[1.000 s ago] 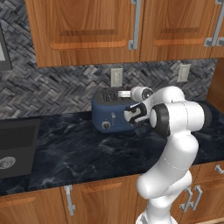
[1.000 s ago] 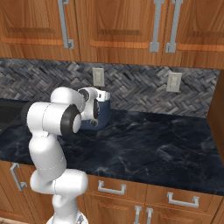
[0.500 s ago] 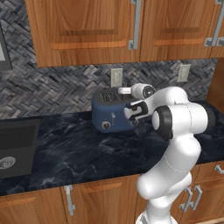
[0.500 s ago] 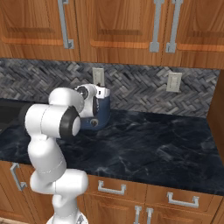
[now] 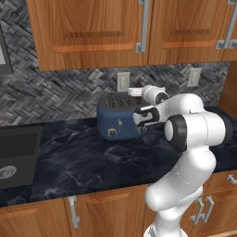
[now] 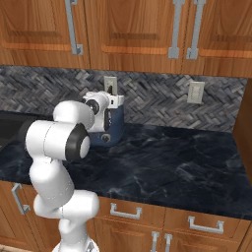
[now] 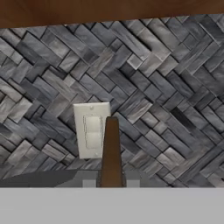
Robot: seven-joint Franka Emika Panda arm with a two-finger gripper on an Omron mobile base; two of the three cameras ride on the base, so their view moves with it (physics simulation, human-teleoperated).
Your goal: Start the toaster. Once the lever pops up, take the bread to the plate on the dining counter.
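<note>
The dark-blue toaster stands on the black worktop against the wall; in the right base view my arm covers most of the toaster. My gripper hovers just above its slotted top, pointing at the wall. In the hand view the gripper is shut on the bread, a thin brown slice seen edge-on and held upright between the fingertips. The plate and the dining counter are out of view.
A white wall outlet sits on the herringbone tiles straight ahead of the hand, and a second outlet is further right. Wooden cabinets hang overhead. A dark sink lies at the left of the worktop.
My hand has risen a little above the toaster's top with the bread still in its grip. The toaster has stayed put.
</note>
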